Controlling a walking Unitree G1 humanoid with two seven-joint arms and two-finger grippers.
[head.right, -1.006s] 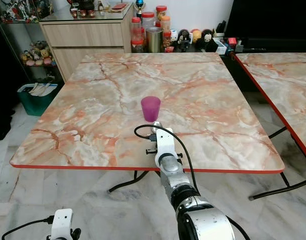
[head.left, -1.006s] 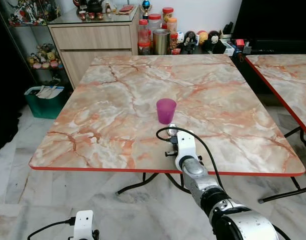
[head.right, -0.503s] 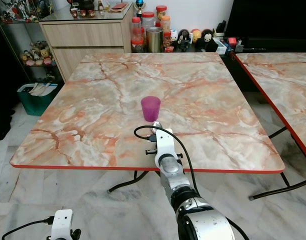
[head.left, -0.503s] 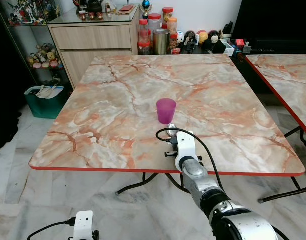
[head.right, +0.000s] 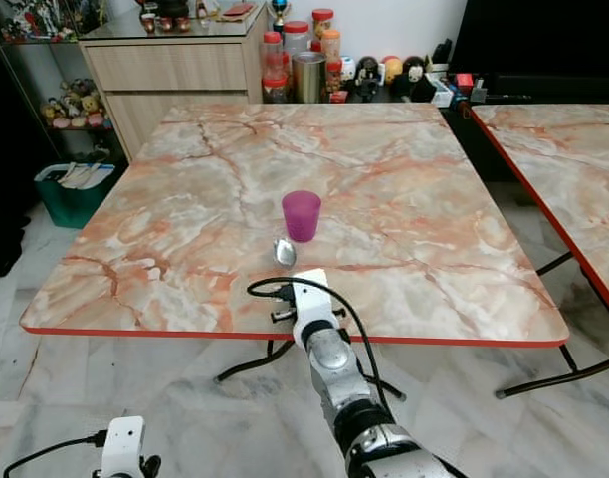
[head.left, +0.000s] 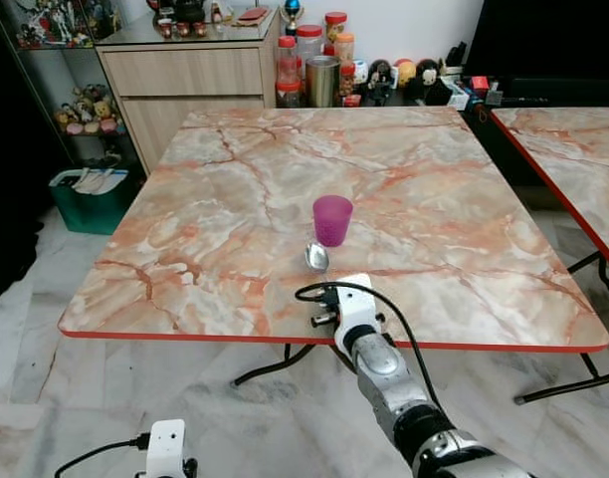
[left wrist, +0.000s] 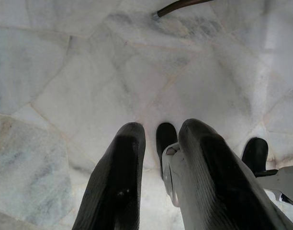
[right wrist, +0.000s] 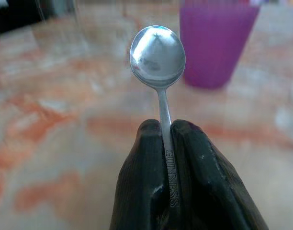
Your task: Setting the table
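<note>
Your right pincer [right wrist: 168, 143] grips the spoon [right wrist: 157, 57] by its handle, near the worktop's [head.left: 185, 229] front edge just before the cup [head.left: 332, 219]; lower it flat before releasing.

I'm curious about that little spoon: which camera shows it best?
The right wrist view: the spoon appears large, its handle pinched in the right claw. Both eye views show just its small bowl beside the purple cup.

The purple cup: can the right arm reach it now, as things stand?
Probably not to grasp it: the cup stands just beyond the right gripper, nothing between, but its fingers are shut on the spoon.
</note>
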